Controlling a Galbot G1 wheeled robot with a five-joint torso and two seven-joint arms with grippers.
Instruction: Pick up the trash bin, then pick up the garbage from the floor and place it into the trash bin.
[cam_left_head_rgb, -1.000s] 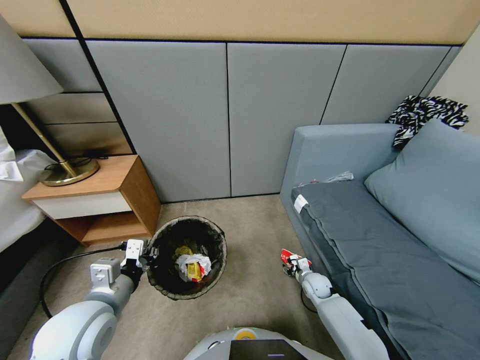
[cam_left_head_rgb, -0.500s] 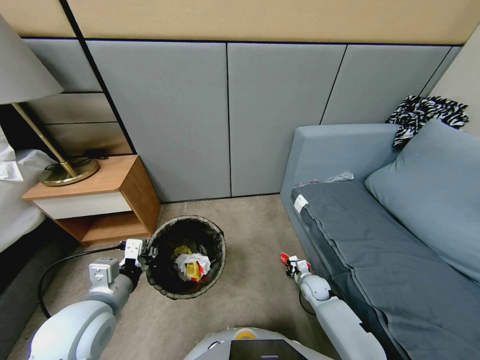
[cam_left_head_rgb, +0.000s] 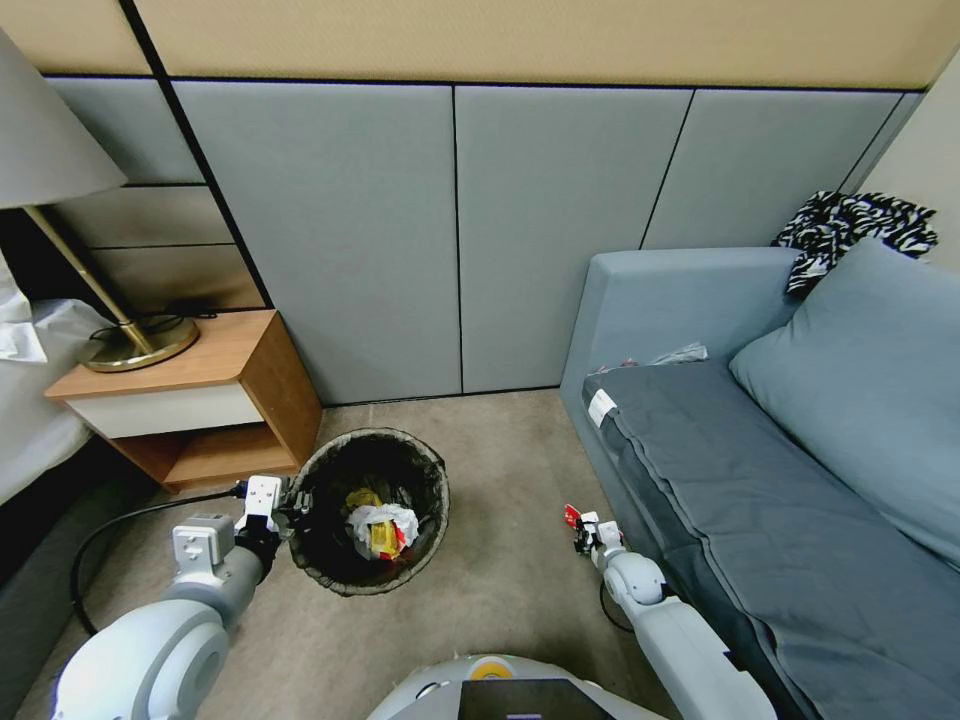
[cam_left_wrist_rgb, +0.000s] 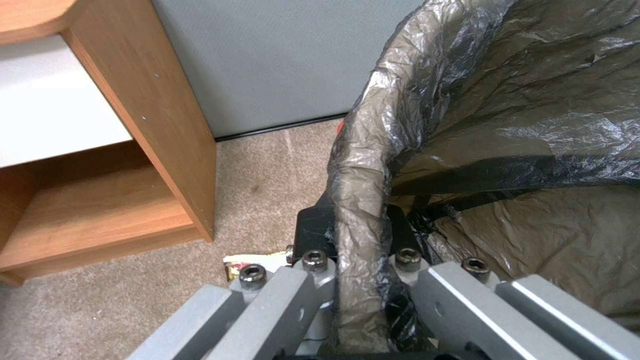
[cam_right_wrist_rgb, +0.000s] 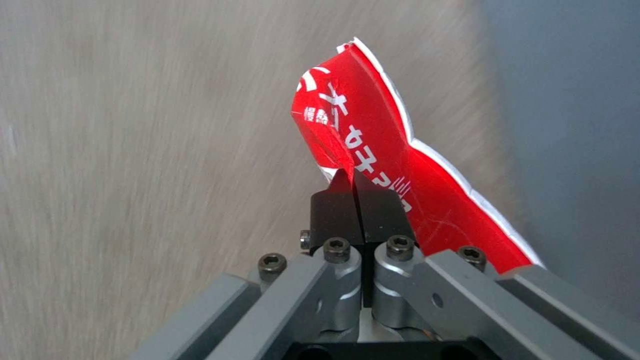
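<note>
gripping the rim of the small round bin with the dark brown-black plastic bag liner (cam_left_head_rgb: 368, 510), the left gripper (cam_left_head_rgb: 285, 512) has its black fingers (cam_left_wrist_rgb: 315, 227) closed on either side of the bag-wrapped rim, one inside and one outside. bin sits on the beige-grey carpet floor (cam_left_head_rgb: 500, 600), just beside the open front corner of the wooden nightstand with the white drawer (cam_left_head_rgb: 190, 400). whether the bin is lifted off the carpet: cannot tell. inside the bin: crumpled white paper (cam_left_head_rgb: 378, 518) with yellow and red wrappers under it.

right gripper (cam_left_head_rgb: 590, 532) is on the far side of the bin from the nightstand, well apart from the bin, close to the base of the grey-blue sofa (cam_left_head_rgb: 800, 480). its jaws are fully closed, pinching one edge of a flat red packet with white print and a white border (cam_right_wrist_rgb: 373, 170). packet stands up past the fingertips, clear of the carpet in the right wrist view; in the head view it shows as a small red scrap at the gripper tip.

small light scrap of litter (cam_left_wrist_rgb: 250, 261) lies on the carpet between the nightstand and the bin, partly hidden behind the left gripper. black cable (cam_left_head_rgb: 120, 530) runs across the carpet from the nightstand side toward the left arm.
</note>
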